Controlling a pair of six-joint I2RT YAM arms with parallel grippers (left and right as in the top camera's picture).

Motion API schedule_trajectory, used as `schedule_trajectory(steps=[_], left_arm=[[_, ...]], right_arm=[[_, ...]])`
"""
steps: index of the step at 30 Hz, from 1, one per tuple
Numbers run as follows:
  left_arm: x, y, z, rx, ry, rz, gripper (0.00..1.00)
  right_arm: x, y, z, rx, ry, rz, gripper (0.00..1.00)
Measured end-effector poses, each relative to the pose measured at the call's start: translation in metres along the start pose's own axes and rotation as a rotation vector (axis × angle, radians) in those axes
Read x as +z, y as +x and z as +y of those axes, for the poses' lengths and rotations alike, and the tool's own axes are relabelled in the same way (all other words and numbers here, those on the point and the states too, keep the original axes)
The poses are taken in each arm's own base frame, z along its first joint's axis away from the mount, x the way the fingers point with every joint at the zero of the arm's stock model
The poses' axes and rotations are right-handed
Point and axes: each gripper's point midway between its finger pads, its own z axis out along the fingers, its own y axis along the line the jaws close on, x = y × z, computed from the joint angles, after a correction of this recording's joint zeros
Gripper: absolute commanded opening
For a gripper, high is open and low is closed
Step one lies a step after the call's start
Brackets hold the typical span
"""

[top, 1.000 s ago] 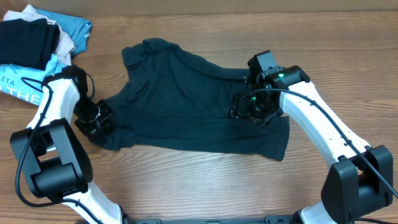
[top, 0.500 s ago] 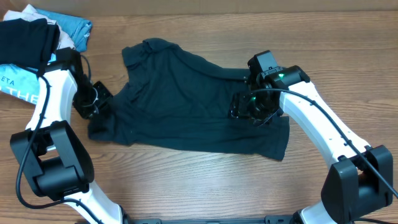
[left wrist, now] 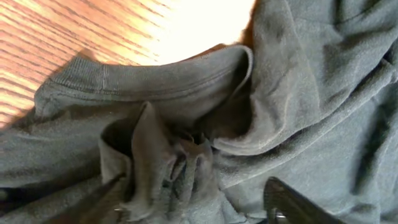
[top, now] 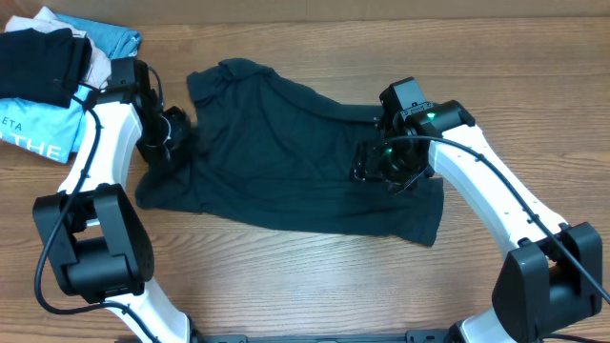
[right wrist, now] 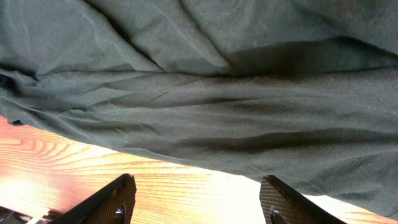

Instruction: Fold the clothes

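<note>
Across the middle of the tabletop [top: 315, 286], clothes [top: 286, 167]: your dark tee's spread out, pretty wrinkled.
Left gripper [top: 170, 133]: fingers apart, let go, sitting over bunched fabric at the tee's left edge.
Right gripper [top: 386, 170]: spread wide over the right-hand edge, gripping nothing.

Black garment [top: 38, 62] and light-blue shirt [top: 33, 129] piled on wooden table [top: 286, 276].

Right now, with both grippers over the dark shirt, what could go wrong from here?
1. A crumpled wad of fabric sits between the open fingers of the left gripper; folding over it may trap a lump.
2. The right gripper hangs open over the hem of the dark shirt; closing there might catch only one layer.
3. The left arm is close to the stacked clothes; a wide swing could knock them.
</note>
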Motion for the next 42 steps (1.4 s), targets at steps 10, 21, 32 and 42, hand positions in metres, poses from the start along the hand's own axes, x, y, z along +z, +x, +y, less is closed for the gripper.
schedule_trajectory(steps=[10,21,32,42], left_arm=[[-0.045,0.008,-0.002,0.024,-0.049,0.069,0.90],[-0.035,0.060,-0.069,0.223,-0.021,0.153,1.00],[-0.034,0.072,-0.034,-0.205,-0.241,0.167,1.00],[-0.009,0.090,-0.016,-0.320,-0.309,0.198,0.76]], right_arm=[[0.000,0.000,0.000,-0.001,0.000,0.000,0.68],[0.000,0.001,0.000,0.001,0.002,0.003,0.68],[0.000,-0.008,0.003,-0.011,-0.008,-0.032,0.68],[0.000,-0.010,-0.001,-0.011,0.014,-0.045,0.68]])
